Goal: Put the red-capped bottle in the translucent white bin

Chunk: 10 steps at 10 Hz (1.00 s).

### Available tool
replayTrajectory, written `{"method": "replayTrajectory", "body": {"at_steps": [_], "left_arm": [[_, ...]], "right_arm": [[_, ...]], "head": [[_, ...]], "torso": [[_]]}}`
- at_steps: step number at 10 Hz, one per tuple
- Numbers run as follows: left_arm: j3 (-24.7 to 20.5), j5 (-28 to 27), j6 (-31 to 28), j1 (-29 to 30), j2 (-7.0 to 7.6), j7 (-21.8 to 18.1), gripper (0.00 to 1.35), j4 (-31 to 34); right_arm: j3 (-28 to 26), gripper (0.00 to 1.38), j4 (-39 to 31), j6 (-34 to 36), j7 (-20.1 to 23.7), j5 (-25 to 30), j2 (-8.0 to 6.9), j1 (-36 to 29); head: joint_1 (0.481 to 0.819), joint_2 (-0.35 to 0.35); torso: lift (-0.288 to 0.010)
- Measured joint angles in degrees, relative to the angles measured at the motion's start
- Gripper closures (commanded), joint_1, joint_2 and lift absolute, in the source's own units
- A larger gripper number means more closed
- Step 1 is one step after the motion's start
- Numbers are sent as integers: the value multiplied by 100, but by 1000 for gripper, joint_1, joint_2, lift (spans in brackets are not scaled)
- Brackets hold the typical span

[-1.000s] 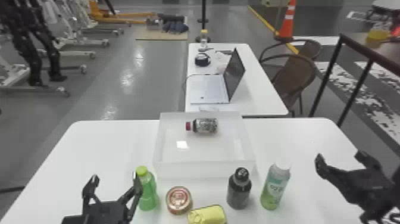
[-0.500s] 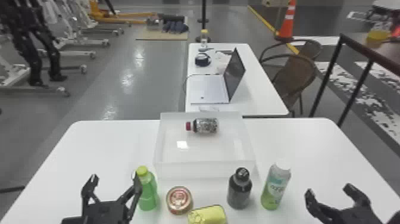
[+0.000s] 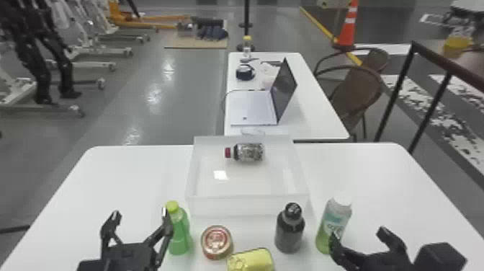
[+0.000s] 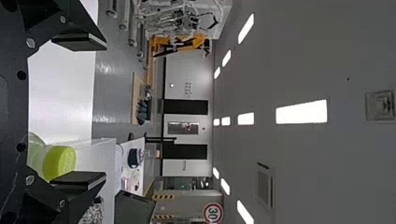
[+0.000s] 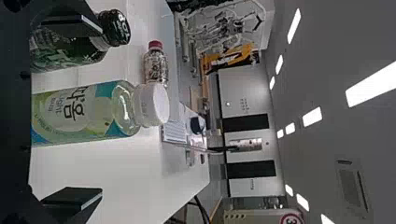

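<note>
A white table [image 3: 363,169] with rounded far corners carries everything, the translucent white bin [image 3: 248,206] at the middle of its far side. On the near side, from left to right, stand an upright green bottle [image 3: 179,232] with a yellow-green cap, a round reddish tin [image 3: 216,242] with its top face up, an upright dark bottle [image 3: 289,234] with a black cap, and an upright white-capped bottle [image 3: 336,218]. A yellow can [image 3: 251,261] sits nearest, between the tin and the dark bottle; whether it touches the tin is hard to tell
</note>
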<state>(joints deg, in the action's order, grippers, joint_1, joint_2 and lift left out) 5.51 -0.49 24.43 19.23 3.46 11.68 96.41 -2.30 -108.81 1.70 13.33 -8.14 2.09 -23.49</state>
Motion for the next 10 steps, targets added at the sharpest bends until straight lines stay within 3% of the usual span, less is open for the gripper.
{"method": "replayTrajectory", "body": {"at_steps": [1, 3, 6, 10], "left_arm": [[-3, 3, -115, 24, 8, 0, 302, 60], [-6, 31, -373, 52, 4, 0, 302, 165], [51, 190, -1006, 92, 128, -8, 302, 438], [21, 186, -1097, 125, 146, -8, 300, 517]], "right_arm": [[93, 93, -205, 268, -215, -34, 83, -94], [115, 93, -282, 364, -188, 44, 102, -115], [111, 93, 179, -315, 258, 87, 164, 102], [116, 94, 193, -407, 244, 185, 126, 105]], "head": [[549, 0], [549, 0], [549, 0], [549, 0]], "torso": [[-100], [-100], [-100], [-100]]}}
